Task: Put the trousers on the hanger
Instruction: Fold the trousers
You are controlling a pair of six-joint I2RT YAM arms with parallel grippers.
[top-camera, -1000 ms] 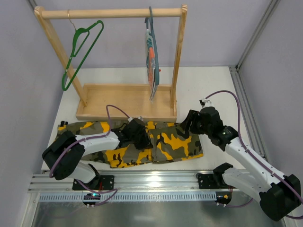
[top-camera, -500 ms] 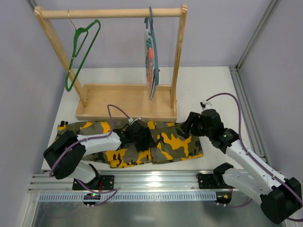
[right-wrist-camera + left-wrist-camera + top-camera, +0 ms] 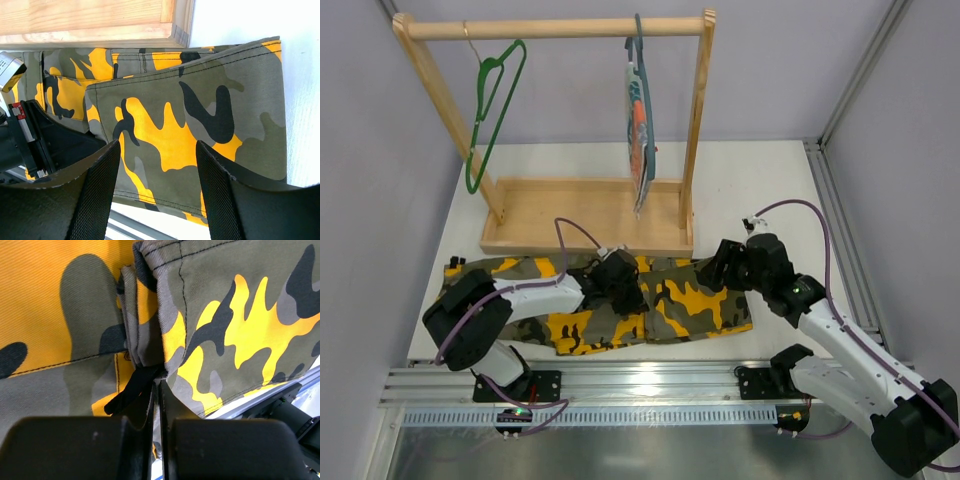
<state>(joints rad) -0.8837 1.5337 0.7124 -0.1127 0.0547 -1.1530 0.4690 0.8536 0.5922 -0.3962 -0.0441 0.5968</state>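
The trousers (image 3: 690, 300) are lying spread across the near part of the white bench (image 3: 750, 180), just in front of the base of the wooden rack (image 3: 560, 28), their camouflage patches of olive, black and yellow-orange facing up. One end is reaching toward the left edge of the bench and the other is ending beside the right arm.

The hanger (image 3: 490, 110) is hanging by its hook from the left end of the rack's rail, well apart from the trousers and swinging out at a slant. A striped cloth (image 3: 640, 130) is hanging farther right on the same rail.

The left pincer (image 3: 159, 407) is sitting low over the middle of the trousers, its fingers pressed together right at a bunched fold and a black strap. Whether any cloth is caught between them, the wrist view is not showing.

The right pincer (image 3: 156, 155) is hovering over the right end of the trousers with its fingers spread wide, gripping nothing.
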